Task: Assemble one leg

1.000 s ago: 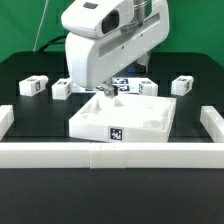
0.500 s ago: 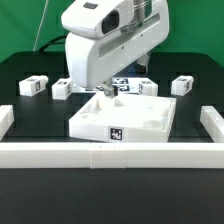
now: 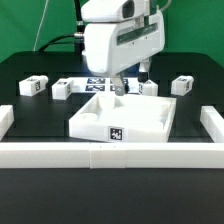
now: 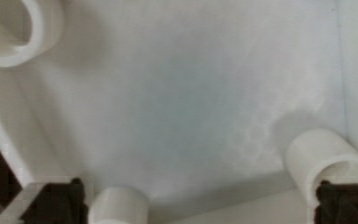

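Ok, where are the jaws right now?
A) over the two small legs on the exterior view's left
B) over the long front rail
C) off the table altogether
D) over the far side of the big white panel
D: in the exterior view the jaws hang at the far edge of the panel, and the wrist view is filled with its white recess.

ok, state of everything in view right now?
gripper: open, holding nothing, low over the panel.
panel: flat on the table, recess up, no leg visibly fitted.
leg: one of several, loose on the table beyond the panel, not gripped.
front rail: lying on the table in front of the panel.
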### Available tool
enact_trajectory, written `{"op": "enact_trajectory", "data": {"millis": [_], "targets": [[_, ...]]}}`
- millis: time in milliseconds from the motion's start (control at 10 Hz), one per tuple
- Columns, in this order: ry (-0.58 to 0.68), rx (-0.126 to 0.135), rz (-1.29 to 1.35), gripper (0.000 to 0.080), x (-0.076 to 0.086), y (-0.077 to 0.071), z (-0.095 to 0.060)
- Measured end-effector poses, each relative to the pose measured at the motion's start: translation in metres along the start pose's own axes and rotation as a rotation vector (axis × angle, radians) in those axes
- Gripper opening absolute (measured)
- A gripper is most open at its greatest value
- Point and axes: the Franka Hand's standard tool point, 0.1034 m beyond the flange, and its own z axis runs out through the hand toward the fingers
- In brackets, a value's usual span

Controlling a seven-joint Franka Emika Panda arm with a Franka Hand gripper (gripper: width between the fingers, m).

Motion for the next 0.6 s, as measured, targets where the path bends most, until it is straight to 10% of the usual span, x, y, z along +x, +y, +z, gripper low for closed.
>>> {"op": "enact_trajectory", "data": {"millis": [600], "targets": [[-0.015,-0.003,-0.061,0.0649,0.0006,-0.0068,0.0049]]}}
